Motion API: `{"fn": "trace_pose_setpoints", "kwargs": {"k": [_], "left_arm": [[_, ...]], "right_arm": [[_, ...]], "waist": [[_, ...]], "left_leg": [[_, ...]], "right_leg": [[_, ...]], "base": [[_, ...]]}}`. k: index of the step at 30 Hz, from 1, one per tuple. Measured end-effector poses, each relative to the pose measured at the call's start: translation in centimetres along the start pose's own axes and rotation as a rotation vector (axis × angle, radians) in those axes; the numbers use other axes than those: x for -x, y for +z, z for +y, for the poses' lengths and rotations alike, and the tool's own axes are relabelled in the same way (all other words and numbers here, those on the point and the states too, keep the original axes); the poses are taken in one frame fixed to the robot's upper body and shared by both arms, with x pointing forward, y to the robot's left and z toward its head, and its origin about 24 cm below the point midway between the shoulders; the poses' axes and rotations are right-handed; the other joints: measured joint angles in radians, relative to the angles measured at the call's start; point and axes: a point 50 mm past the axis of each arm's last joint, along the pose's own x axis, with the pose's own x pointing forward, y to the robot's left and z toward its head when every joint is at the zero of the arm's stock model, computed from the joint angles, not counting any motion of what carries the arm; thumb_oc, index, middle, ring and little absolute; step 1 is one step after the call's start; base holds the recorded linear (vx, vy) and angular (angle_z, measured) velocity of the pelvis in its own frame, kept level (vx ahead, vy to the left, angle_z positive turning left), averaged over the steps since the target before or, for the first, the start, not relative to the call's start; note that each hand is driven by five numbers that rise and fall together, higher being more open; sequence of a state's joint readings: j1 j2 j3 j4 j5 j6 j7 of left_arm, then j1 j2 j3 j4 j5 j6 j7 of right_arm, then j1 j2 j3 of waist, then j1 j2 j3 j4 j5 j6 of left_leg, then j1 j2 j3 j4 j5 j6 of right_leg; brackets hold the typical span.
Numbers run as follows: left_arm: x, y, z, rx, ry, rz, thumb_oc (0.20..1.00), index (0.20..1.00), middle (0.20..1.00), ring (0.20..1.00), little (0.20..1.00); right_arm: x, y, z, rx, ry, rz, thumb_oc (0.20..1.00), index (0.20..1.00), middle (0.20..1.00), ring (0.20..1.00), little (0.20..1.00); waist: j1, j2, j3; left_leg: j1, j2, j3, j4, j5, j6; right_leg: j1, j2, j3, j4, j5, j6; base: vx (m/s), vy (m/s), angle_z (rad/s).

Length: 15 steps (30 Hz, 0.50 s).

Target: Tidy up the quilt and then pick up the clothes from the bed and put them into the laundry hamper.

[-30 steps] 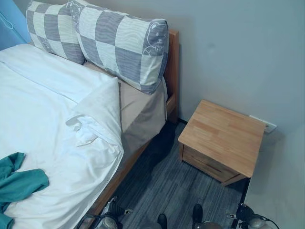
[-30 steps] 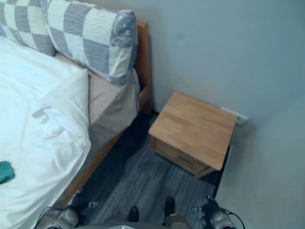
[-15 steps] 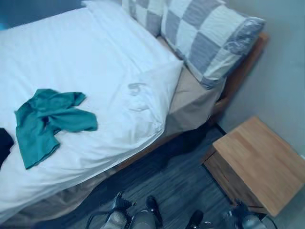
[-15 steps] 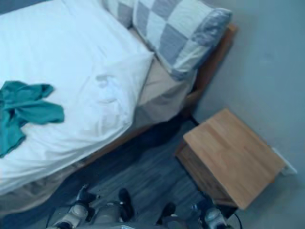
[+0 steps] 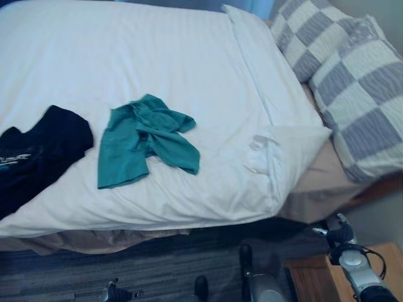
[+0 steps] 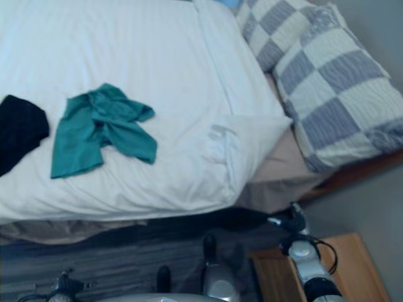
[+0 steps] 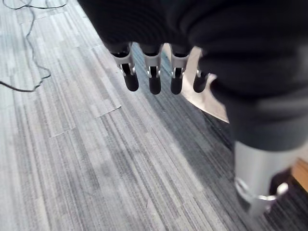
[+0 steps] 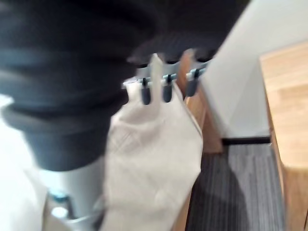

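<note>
Bed (image 5: 327, 189) seen from above, its white quilt (image 5: 157, 56) spread over most of the mattress. At the quilt's near right corner a fold (image 5: 271, 151) is turned back and bunched, leaving the tan sheet (image 5: 315, 182) bare below the two checked pillows (image 5: 352, 94) at the right; by judgement, this is the part of the quilt not yet tidied. A teal garment (image 5: 141, 138) lies crumpled on the quilt near the near edge, and a black garment (image 5: 38, 154) lies just left of it, apart from it; both are within reach from the bedside, which suits picking them up once the quilt is flat. No laundry hamper can be made out.

The left hand (image 7: 154, 72) hangs over the grey carpet floor (image 7: 96, 159), fingers straight and relaxed, holding nothing. The right hand (image 8: 163, 82) is raised beside the tan sheet at the bed's side, near the wooden nightstand (image 6: 352, 270); its fingers appear loose and empty. Only the left arm thus rests low, the work on the quilt corner not yet begun.
</note>
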<state>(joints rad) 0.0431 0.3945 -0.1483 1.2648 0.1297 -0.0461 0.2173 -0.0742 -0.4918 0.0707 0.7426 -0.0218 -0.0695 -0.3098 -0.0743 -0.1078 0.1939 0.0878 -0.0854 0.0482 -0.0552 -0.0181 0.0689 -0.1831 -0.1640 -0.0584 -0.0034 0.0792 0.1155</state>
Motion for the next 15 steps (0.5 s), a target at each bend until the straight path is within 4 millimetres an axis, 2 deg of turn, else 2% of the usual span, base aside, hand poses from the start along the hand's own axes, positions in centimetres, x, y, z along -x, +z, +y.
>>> {"fn": "trace_pose_setpoints", "kwargs": {"k": [1,3,4,5,6,7,8,9,10,11,12,14,15], "left_arm": [[0.0,0.0,0.0,0.001,-0.002,-0.003,1.0,1.0,1.0,1.0,1.0],[0.2,-0.3,-0.4,0.007,-0.007,-0.015,1.0,1.0,1.0,1.0,1.0],[0.3,-0.6,-0.3,0.004,-0.008,-0.009,1.0,1.0,1.0,1.0,1.0],[0.5,-1.4,-0.7,-0.002,-0.018,0.008,1.0,1.0,1.0,1.0,1.0],[0.8,-1.9,-1.6,-0.007,-0.043,0.018,1.0,1.0,1.0,1.0,1.0],[1.0,-1.9,-2.3,-0.009,-0.063,0.014,1.0,1.0,1.0,1.0,1.0],[1.1,-1.1,-3.1,-0.036,-0.094,-0.023,1.0,1.0,1.0,1.0,1.0],[1.1,-0.4,-3.3,-0.051,-0.103,-0.061,1.0,1.0,1.0,1.0,1.0],[1.0,0.8,-3.3,-0.047,-0.103,-0.1,1.0,1.0,1.0,1.0,1.0],[0.9,1.7,-3.3,-0.067,-0.103,-0.134,1.0,1.0,1.0,1.0,1.0],[0.8,2.9,-3.1,-0.084,-0.097,-0.178,1.0,1.0,1.0,1.0,1.0],[0.8,3.8,-3.3,-0.103,-0.099,-0.217,1.0,1.0,1.0,1.0,1.0],[0.9,4.5,-3.3,-0.135,-0.105,-0.251,1.0,1.0,1.0,1.0,1.0]], "right_arm": [[-0.3,0.3,-0.7,0.012,-0.015,-0.013,1.0,1.0,1.0,1.0,1.0],[-1.3,2.2,-5.0,0.08,-0.114,-0.099,1.0,1.0,1.0,1.0,1.0],[-1.6,3.0,-5.7,0.075,-0.139,-0.125,1.0,1.0,1.0,1.0,1.0],[-1.9,4.3,-6.4,0.069,-0.165,-0.167,1.0,1.0,1.0,1.0,1.0],[-2.0,6.1,-7.2,0.086,-0.181,-0.235,1.0,1.0,1.0,1.0,1.0],[-2.0,7.9,-7.3,0.125,-0.18,-0.306,1.0,1.0,1.0,1.0,1.0],[-1.6,10.8,-7.8,0.178,-0.182,-0.44,1.0,1.0,1.0,1.0,1.0],[-1.4,12.4,-8.0,0.227,-0.182,-0.51,1.0,1.0,1.0,1.0,1.0],[-1.3,13.8,-8.5,0.263,-0.197,-0.57,1.0,1.0,1.0,1.0,1.0],[-1.2,16.1,-8.7,0.285,-0.207,-0.645,1.0,1.0,1.0,1.0,1.0],[-0.7,17.9,-8.6,0.333,-0.206,-0.73,1.0,1.0,1.0,1.0,1.0],[-0.4,20.0,-8.1,0.341,-0.197,-0.797,1.0,1.0,1.0,1.0,1.0],[0.3,22.8,-7.9,0.362,-0.193,-0.897,1.0,1.0,1.0,1.0,1.0]], "waist": [[0.0,0.005,0.001],[0.01,0.028,0.001],[0.011,0.025,-0.001],[0.011,0.017,-0.003],[0.027,0.017,-0.002],[0.034,0.016,0.001],[0.032,-0.013,0.016],[0.026,-0.006,0.015],[0.021,0.008,0.014],[0.024,0.021,0.019],[0.011,0.018,0.024],[0.009,0.017,0.028],[0.004,0.013,0.04]], "left_leg": [[0.002,0.002,0.0,-0.001,-0.002,-0.002],[0.01,0.017,0.001,-0.018,-0.011,-0.013],[0.016,0.017,0.004,-0.018,-0.015,-0.019],[0.031,0.018,0.012,-0.019,-0.022,-0.03],[0.053,0.03,0.039,-0.012,-0.038,-0.054],[0.037,0.035,0.056,0.024,-0.047,-0.066],[-0.028,0.041,0.078,0.093,-0.091,-0.074],[-0.048,0.065,0.077,0.057,-0.091,-0.069],[-0.061,0.115,0.076,0.0,-0.078,-0.086],[-0.074,0.165,0.077,-0.012,-0.006,-0.141],[-0.071,0.174,0.073,-0.023,0.011,-0.148],[-0.095,0.181,0.073,-0.031,0.024,-0.146],[-0.111,0.177,0.079,-0.03,0.029,-0.149]], "right_leg": [[0.009,-0.003,-0.004,-0.014,0.003,0.004],[0.031,-0.006,-0.015,-0.085,0.026,-0.001],[0.033,-0.005,-0.01,-0.085,0.061,-0.013],[0.049,-0.007,0.004,-0.085,0.147,-0.043],[0.066,0.007,0.019,-0.087,0.159,-0.027],[0.063,0.014,0.032,-0.087,0.161,-0.029],[0.049,0.005,0.058,-0.081,0.16,-0.03],[0.038,0.014,0.058,-0.081,0.16,-0.03],[0.028,0.046,0.058,-0.081,0.155,-0.036],[0.026,0.078,0.051,-0.088,0.126,-0.054],[0.022,0.083,0.035,-0.088,0.112,-0.056],[0.005,0.084,0.018,-0.088,0.11,-0.058],[-0.024,0.076,0.0,-0.088,0.11,-0.058]], "base": [[0.23,-0.222,0.43],[0.14,-0.128,0.26],[0.09,-0.079,-0.06],[0.1,-0.103,-0.35],[0.06,-0.091,-0.52],[0.07,-0.121,-0.62],[0.02,-0.052,-0.38],[-0.01,-0.083,-0.24],[-0.05,-0.073,-0.25],[-0.09,-0.095,-0.1],[-0.12,-0.062,0.05],[-0.11,-0.052,0.01],[-0.06,-0.03,-0.18]]}}
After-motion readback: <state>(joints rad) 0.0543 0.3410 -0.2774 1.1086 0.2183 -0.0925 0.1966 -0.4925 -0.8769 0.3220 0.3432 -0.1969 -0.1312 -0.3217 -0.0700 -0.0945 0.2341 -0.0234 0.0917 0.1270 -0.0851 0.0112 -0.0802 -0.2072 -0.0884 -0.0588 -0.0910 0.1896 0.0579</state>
